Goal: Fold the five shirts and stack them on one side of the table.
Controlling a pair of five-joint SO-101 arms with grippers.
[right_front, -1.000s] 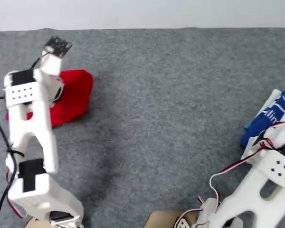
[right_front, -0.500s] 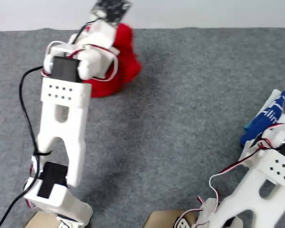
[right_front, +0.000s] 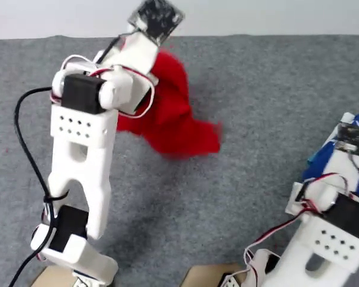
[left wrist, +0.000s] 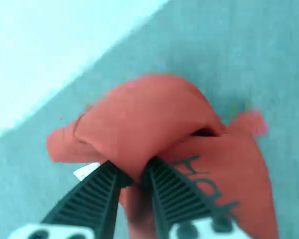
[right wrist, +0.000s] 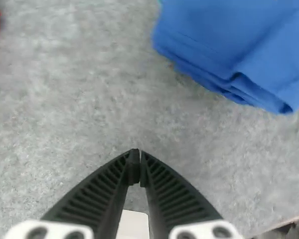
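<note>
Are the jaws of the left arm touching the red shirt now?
Touching. Left wrist view: the left gripper pinches a fold of the red shirt between its jaws.

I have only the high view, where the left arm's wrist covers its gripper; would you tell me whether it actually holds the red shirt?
Observer: Yes. In the left wrist view the left gripper is shut on a bunched fold of the red shirt.
Operator: Thank you. Is the right gripper holding anything?
Observer: No. The right gripper is shut and empty, over bare grey table.
Operator: And is it touching the blue shirt?
Observer: No. The blue shirt lies folded in layers ahead of it, apart from it.
</note>
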